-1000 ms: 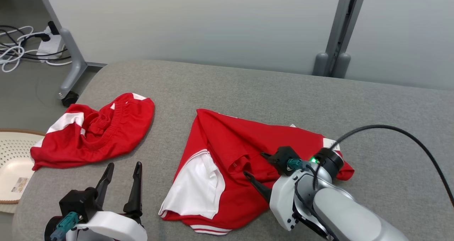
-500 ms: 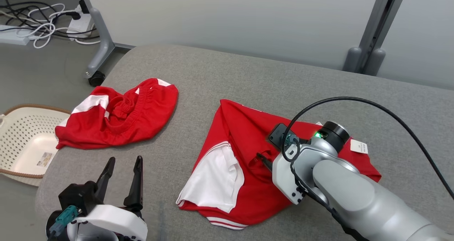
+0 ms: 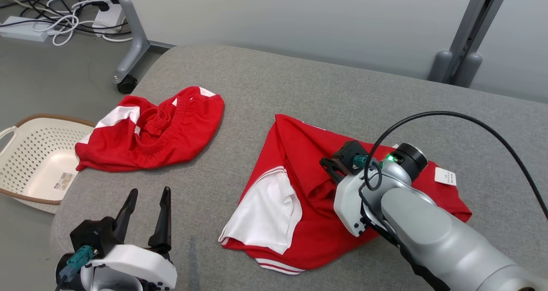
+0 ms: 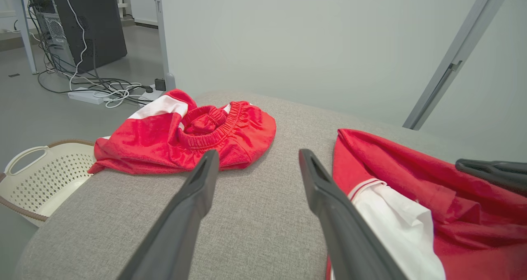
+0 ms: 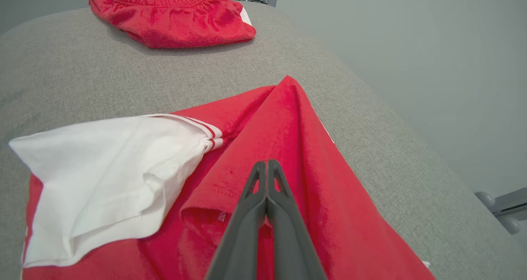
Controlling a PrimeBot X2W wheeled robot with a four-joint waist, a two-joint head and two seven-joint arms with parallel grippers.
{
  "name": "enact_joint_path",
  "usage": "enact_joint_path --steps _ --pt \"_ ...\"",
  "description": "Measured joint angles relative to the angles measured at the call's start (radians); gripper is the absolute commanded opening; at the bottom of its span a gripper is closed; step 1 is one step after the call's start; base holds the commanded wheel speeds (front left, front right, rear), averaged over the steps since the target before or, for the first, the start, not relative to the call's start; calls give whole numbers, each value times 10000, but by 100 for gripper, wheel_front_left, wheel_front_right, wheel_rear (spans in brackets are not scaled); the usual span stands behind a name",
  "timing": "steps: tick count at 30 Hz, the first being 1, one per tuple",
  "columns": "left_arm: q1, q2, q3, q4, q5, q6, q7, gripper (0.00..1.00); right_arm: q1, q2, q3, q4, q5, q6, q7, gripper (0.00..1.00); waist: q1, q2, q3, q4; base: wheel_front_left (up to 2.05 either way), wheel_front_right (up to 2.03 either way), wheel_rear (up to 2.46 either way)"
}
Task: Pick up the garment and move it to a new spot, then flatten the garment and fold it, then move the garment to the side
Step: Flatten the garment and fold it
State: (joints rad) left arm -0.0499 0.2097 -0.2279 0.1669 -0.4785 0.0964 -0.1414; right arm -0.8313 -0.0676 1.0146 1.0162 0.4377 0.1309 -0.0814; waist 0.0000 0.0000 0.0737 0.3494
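Our R hand (image 5: pixel 267 164) is clenched, tips together w/ nothing between them, over the red shirt (image 3: pixel 308 227), which lies crumpled mid-counter (image 3: pixel 299 81) toward the front edge. Our L hand (image 3: pixel 149 192) is released, fingers apart, near the front-left corner; red shorts (image 3: pixel 171 137) sit by the left edge.

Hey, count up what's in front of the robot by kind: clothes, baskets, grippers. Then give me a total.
Clothes: 2, the red and white shirt and the red shorts
Baskets: 1, the cream basket
Grippers: 2, the left gripper, open, and the right gripper, shut
Total: 5
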Motion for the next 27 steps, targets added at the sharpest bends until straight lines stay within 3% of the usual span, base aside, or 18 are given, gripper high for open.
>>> enact_joint_path --steps 10,16,17,18,23,27 --pt "10 107 -13 31 -58 58 29 100 -138 40 -347 274 656 0 -1407 0 -1 0 -261 -423 0 0 0" --pt "113 201 8 -96 -61 155 65 100 256 -456 -895 -50 1018 0 -1722 0 0 0 -430 -806 0 0 0" --pt "159 209 6 -117 -63 192 88 100 338 -514 -1034 -176 1108 0 -1749 46 0 0 -450 -879 0 0 0" --pt "194 217 6 -125 -63 194 92 100 434 -568 -1129 -295 1120 -2 -1755 100 0 0 -465 -947 0 0 0" --pt "206 238 -35 -265 -71 240 178 100 927 -525 -1304 -965 1198 0 -1793 100 0 0 -479 -1176 0 0 0" --pt "183 234 -119 -301 -73 242 192 100 1065 -263 -497 -1375 1467 0 -1202 100 0 0 -391 -1085 0 0 0"
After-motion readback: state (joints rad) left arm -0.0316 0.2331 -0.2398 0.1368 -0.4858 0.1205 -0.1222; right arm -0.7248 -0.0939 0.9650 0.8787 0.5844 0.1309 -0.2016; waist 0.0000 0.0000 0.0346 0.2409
